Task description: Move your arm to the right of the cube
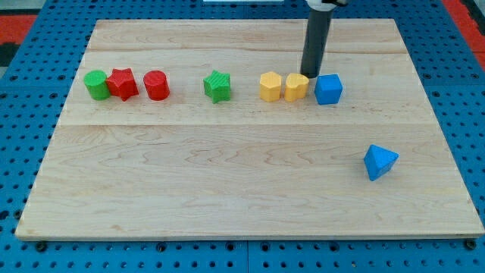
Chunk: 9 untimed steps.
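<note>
A blue cube [328, 89] sits on the wooden board [242, 174] at the right end of a row of blocks. My tip [311, 75] is just above and to the left of it in the view, behind the gap between the cube and a yellow block [296, 86]. The dark rod [316, 42] comes down from the view's top.
The row runs leftward: another yellow block [270, 86], a green star [217, 86], a red cylinder [157, 85], a red star [122, 83], a green cylinder [96, 84]. A blue triangular block [380, 161] lies alone at lower right.
</note>
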Tool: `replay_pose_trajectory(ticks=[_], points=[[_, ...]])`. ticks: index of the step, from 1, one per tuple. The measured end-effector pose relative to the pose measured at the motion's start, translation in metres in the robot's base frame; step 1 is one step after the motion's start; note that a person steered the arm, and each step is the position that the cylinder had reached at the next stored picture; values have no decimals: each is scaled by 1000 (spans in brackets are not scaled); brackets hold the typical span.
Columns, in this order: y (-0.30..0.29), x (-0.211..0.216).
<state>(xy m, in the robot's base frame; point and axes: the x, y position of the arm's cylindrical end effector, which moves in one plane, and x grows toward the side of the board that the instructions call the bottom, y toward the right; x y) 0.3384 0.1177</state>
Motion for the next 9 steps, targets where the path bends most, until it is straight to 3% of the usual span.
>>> replay_pose_trajectory(ticks=[3,5,6,8,9], points=[[76,77],[56,0],[47,30],[150,75],[167,105]])
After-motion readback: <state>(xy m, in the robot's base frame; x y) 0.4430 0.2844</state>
